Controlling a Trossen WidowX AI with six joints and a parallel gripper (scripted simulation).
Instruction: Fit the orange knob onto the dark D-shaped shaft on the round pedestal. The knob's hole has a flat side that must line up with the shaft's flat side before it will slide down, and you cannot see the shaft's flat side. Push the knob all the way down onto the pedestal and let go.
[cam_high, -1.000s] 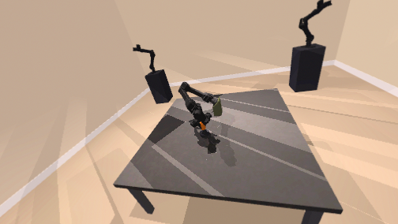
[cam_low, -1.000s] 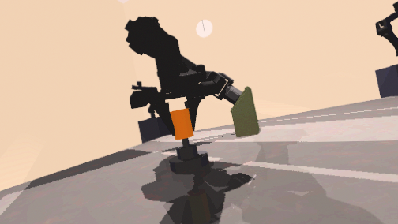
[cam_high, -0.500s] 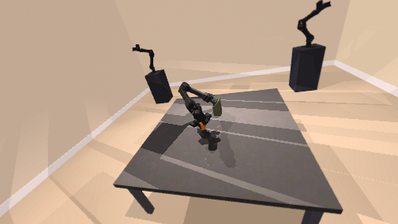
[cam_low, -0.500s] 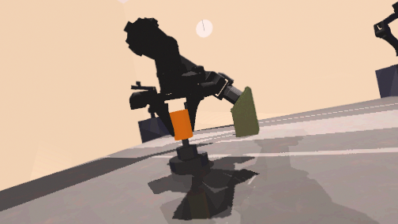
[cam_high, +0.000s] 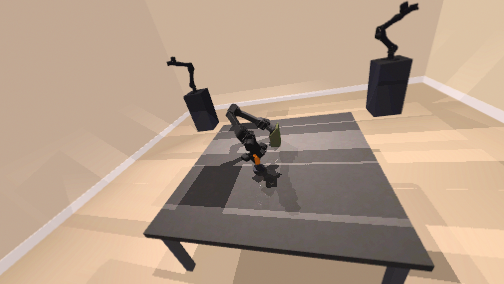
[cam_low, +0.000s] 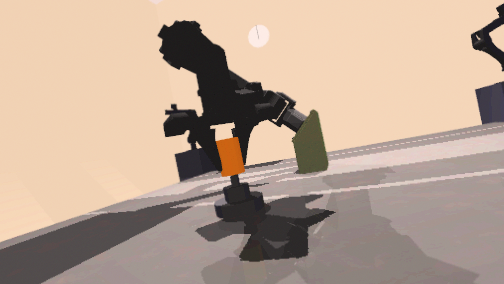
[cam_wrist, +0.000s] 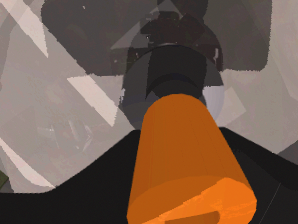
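Observation:
The orange knob is held, leaning slightly, over the round dark pedestal. My gripper is shut on the knob, with a dark finger on each side. In the exterior view a short length of the dark shaft shows between the knob's lower end and the pedestal's raised collar. The knob's bottom stands clear above that collar. The shaft's top is hidden, so I cannot tell how far it reaches into the knob. The shaft's flat side is not visible.
An olive-green block stands behind and right of the pedestal, at the end of the arm's chain. The dark table bears strong shadows. Two other arms stand on dark stands beyond the table.

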